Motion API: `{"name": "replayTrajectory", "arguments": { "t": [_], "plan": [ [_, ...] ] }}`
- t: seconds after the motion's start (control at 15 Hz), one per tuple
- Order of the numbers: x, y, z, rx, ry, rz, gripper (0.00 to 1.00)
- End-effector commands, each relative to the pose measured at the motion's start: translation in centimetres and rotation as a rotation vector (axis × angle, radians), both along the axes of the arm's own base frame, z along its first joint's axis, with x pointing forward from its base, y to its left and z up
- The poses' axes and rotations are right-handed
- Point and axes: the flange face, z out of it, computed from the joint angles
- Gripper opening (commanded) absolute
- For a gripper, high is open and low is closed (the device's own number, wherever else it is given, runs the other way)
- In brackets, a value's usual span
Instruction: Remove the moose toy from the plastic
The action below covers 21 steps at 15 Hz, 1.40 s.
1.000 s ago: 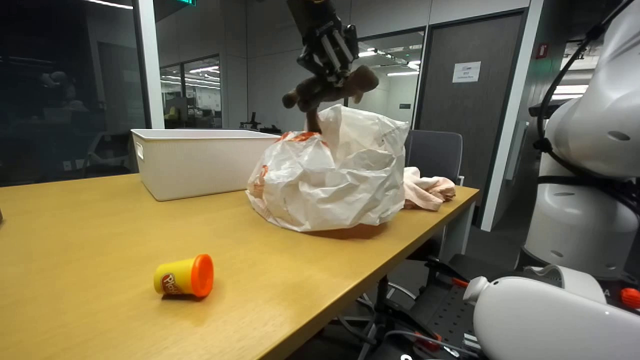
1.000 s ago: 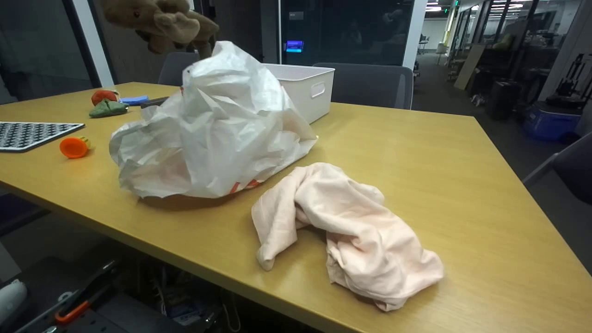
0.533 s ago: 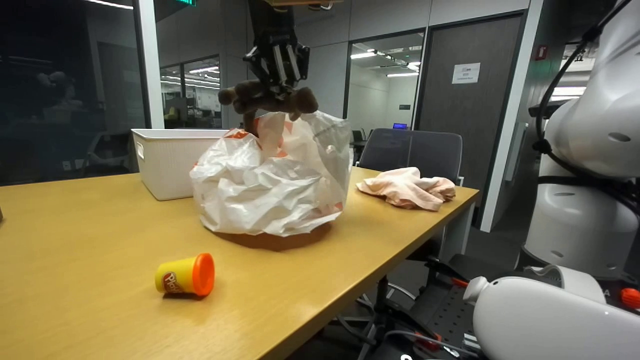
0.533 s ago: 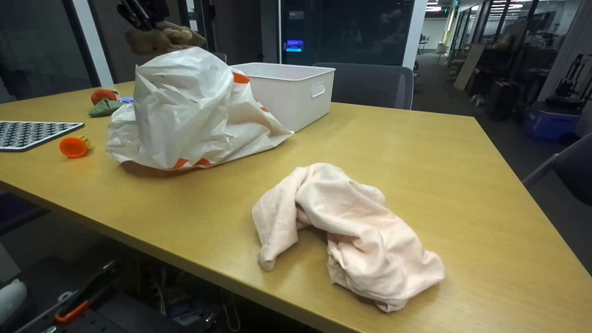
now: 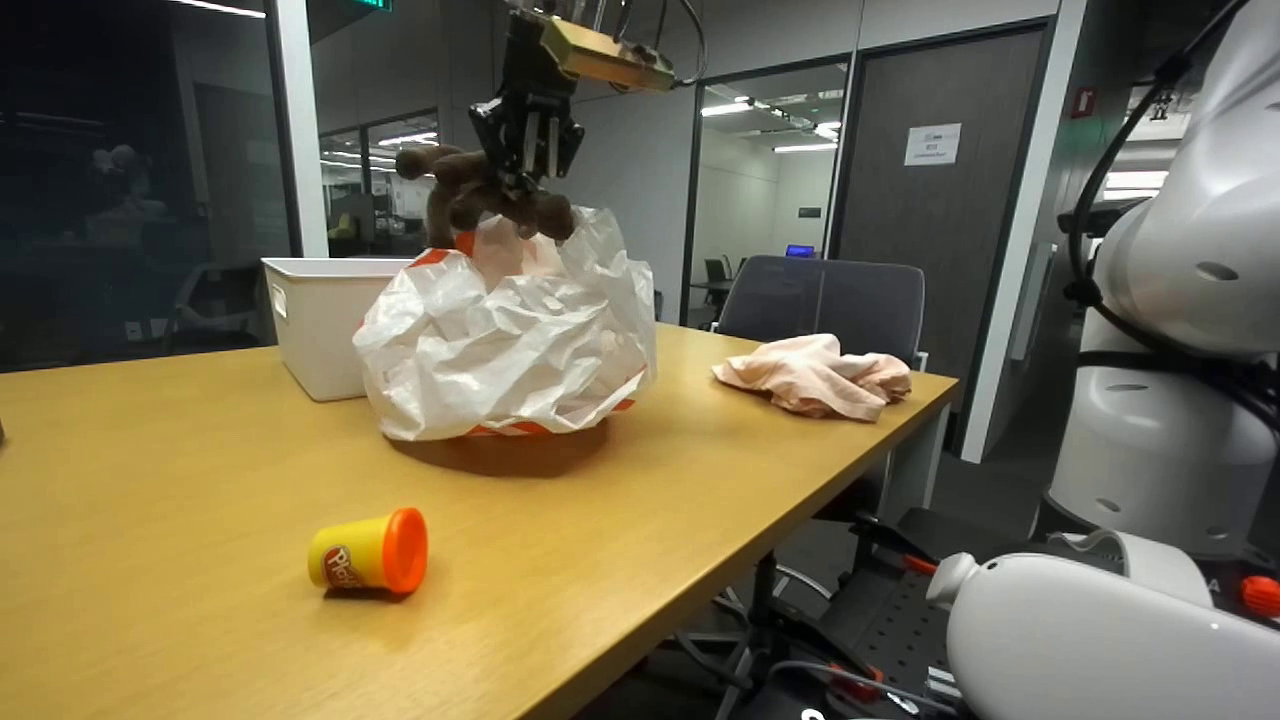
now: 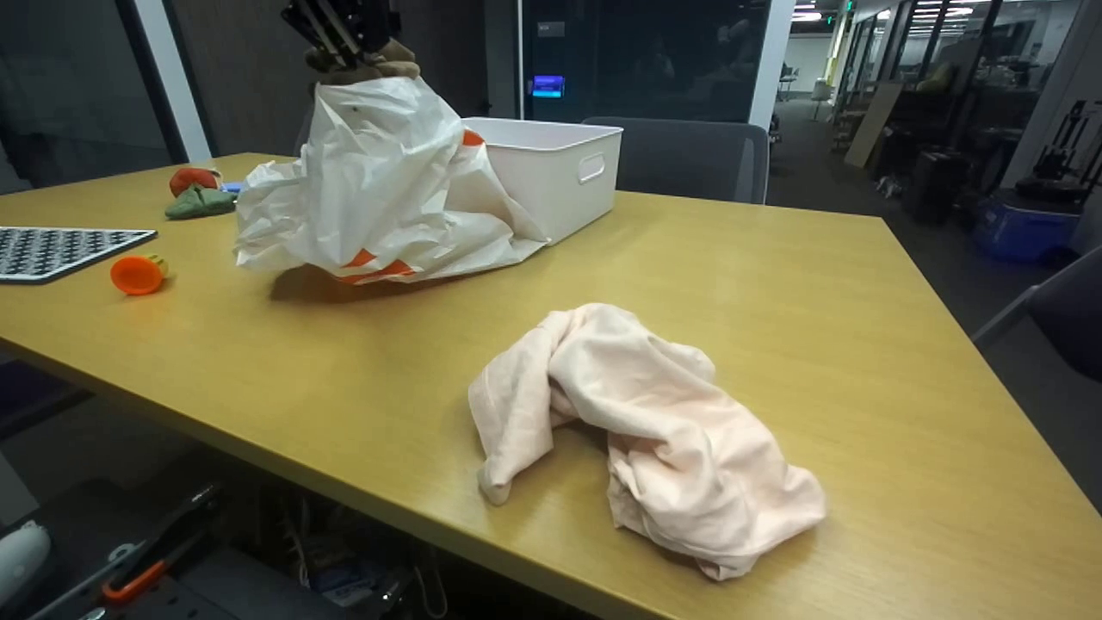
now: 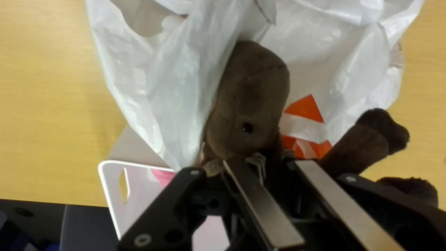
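A black gripper (image 5: 524, 186) pinches the brown moose toy (image 7: 249, 101) between its two fingers, holding it above the table (image 5: 200, 480) at the mouth of a plastic bag (image 5: 510, 345). The toy is one soft plush figure with a rounded muzzle and stubby limbs. The one bag is thin, crinkled and white with orange-red printing; in the wrist view a fold of it overlaps one side of the toy's head. Only that view shows a shiny black eye and a pink patch (image 7: 163, 176), too little seen to name, inside the bin (image 6: 551, 185). Both exterior views show one bin, a white box with rounded corners; one rumpled, pale pink cloth (image 6: 654, 413); and one tub (image 5: 365, 552), a yellow cylinder with an orange lid, lying on its side. In an exterior view there are also one flat black-and-white patterned board (image 6: 69, 251), one green item (image 6: 202, 201) and, just beside it, one red item (image 6: 194, 179), both too small to identify.
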Motion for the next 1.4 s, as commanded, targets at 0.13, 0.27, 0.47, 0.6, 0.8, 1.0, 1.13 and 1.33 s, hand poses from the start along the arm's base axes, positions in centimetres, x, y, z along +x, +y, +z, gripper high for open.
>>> {"name": "replayTrajectory", "arguments": {
  "t": [0.13, 0.27, 0.47, 0.6, 0.8, 1.0, 1.13, 1.33],
  "plan": [
    [-3.0, -1.9, 3.6, 0.225, -0.056, 0.188, 0.07],
    [-4.1, -2.7, 4.3, 0.305, -0.022, 0.278, 0.07],
    [-5.2, -4.3, 3.6, 0.411, 0.042, 0.410, 0.07],
    [-6.2, -3.4, 2.1, 0.461, 0.129, 0.490, 0.07],
    [-7.3, -3.0, 0.2, 0.483, 0.240, 0.567, 0.07],
    [-8.9, -2.6, -0.7, 0.475, 0.353, 0.624, 0.07],
    [-9.2, -1.7, -1.9, 0.460, 0.392, 0.636, 0.05],
    [-9.8, 0.7, -4.9, 0.439, 0.458, 0.651, 0.06]
  ]
}}
